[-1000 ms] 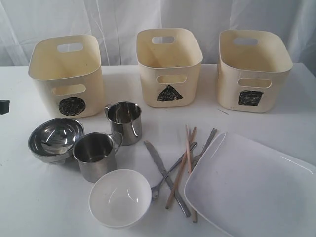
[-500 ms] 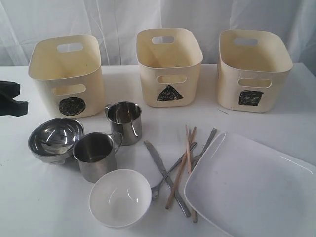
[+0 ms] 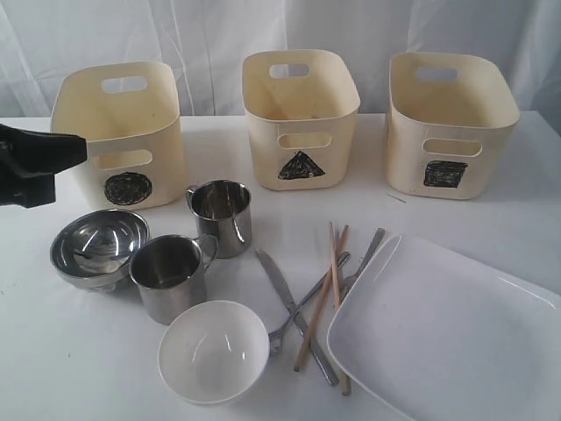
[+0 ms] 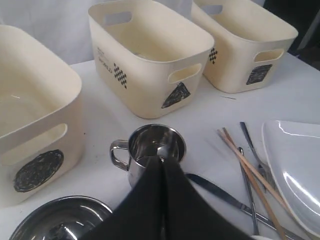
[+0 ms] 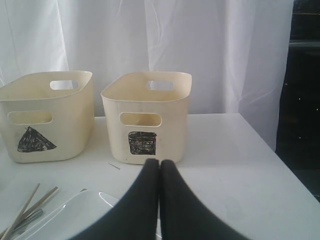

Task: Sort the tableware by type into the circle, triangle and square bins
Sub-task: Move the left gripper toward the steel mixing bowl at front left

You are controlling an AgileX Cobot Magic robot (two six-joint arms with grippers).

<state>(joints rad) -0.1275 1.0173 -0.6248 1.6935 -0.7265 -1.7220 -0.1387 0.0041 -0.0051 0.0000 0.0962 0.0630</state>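
On my feed the circle bin (image 3: 118,132), the triangle bin (image 3: 301,114) and the square bin (image 3: 449,123) look like smooth cream plastic with a soft satin sheen, their marks scribbled in dull black. The far mug (image 3: 223,219), the near mug (image 3: 168,279) and the steel bowl (image 3: 98,247) are polished metal, mirror-bright. The white bowl (image 3: 213,351) and the plate (image 3: 447,338) read as glossy white. I make the knife (image 3: 273,274) and forks (image 3: 372,244) duller steel, and the chopsticks (image 3: 334,254) bare matt wood. The worktop (image 3: 526,219) is matt white, the backdrop (image 3: 219,35) white cloth, and the left gripper (image 4: 161,161) and right gripper (image 5: 159,162) matt black.
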